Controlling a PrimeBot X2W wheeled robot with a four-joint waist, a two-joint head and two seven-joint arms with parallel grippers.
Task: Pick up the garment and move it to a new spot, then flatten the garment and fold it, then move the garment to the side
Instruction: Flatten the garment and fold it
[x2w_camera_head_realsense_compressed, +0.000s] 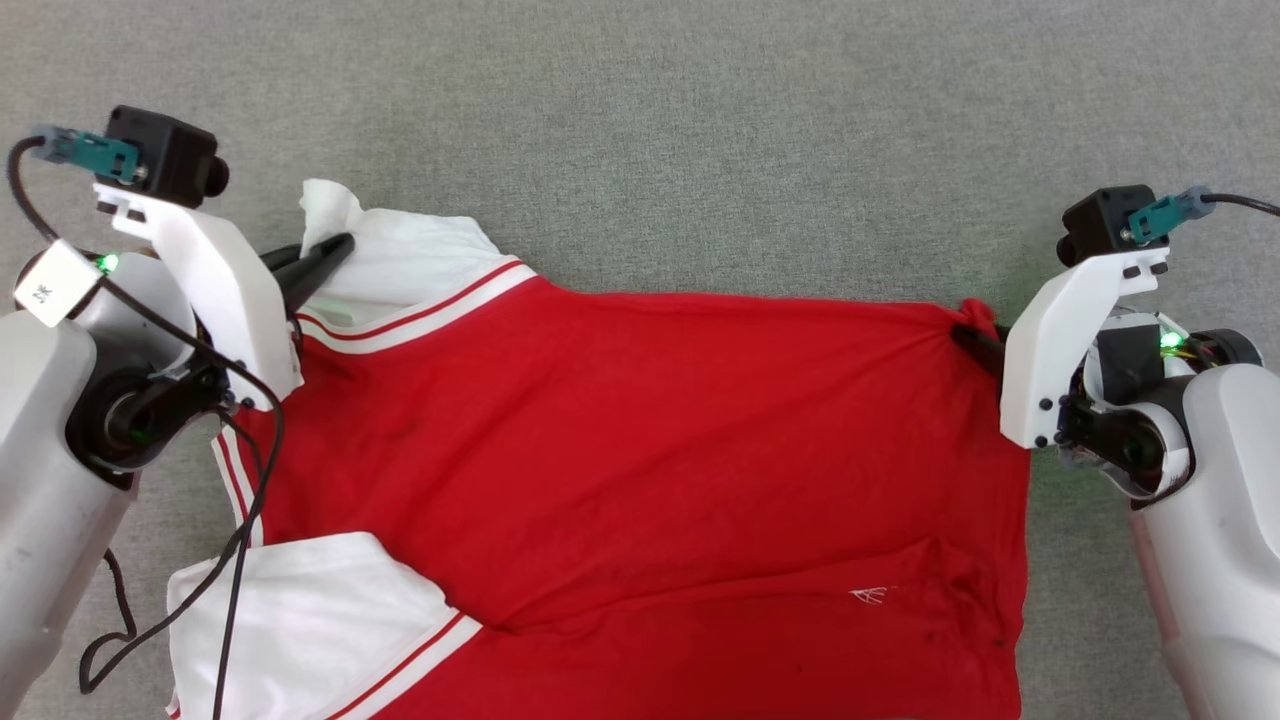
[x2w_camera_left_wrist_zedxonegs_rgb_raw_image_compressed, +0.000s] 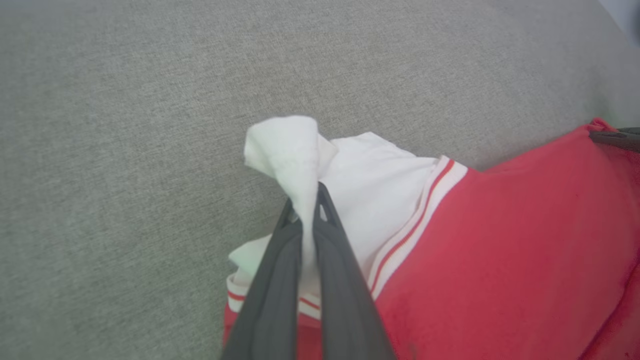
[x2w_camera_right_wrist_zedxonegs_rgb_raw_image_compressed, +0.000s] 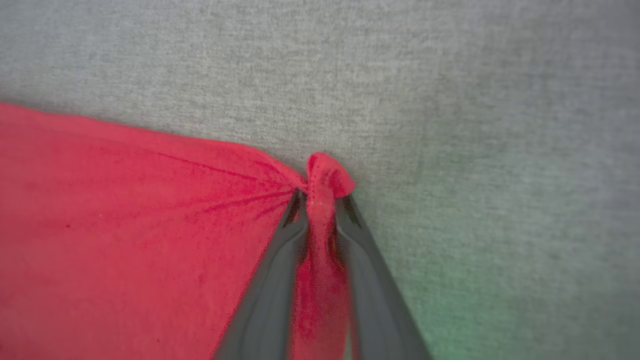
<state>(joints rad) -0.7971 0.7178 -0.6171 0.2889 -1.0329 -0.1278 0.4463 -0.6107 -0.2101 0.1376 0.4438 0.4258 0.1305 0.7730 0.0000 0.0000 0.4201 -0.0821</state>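
- The bright red jersey shirt with white sleeves (x2w_camera_head_realsense_compressed: 640, 450) lies on the grey woven surface (x2w_camera_head_realsense_compressed: 700, 120), stretched between both grippers. It looks light and limp, and likely to sag and crease.
- The left gripper (x2w_camera_left_wrist_zedxonegs_rgb_raw_image_compressed: 306, 212) is clamped on the white sleeve tip (x2w_camera_left_wrist_zedxonegs_rgb_raw_image_compressed: 285, 145).
- The right gripper (x2w_camera_right_wrist_zedxonegs_rgb_raw_image_compressed: 320, 200) pinches the bunched red hem corner (x2w_camera_right_wrist_zedxonegs_rgb_raw_image_compressed: 327, 172). Corners like these seem sound holds.

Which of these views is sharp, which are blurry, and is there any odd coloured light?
Head view: sharp, evenly lit, the garment crisp. Left wrist view: soft, the left hand blurred toward the bottom edge. Right wrist view: blurriest, with a green tint on the grey surface beside the right hand.
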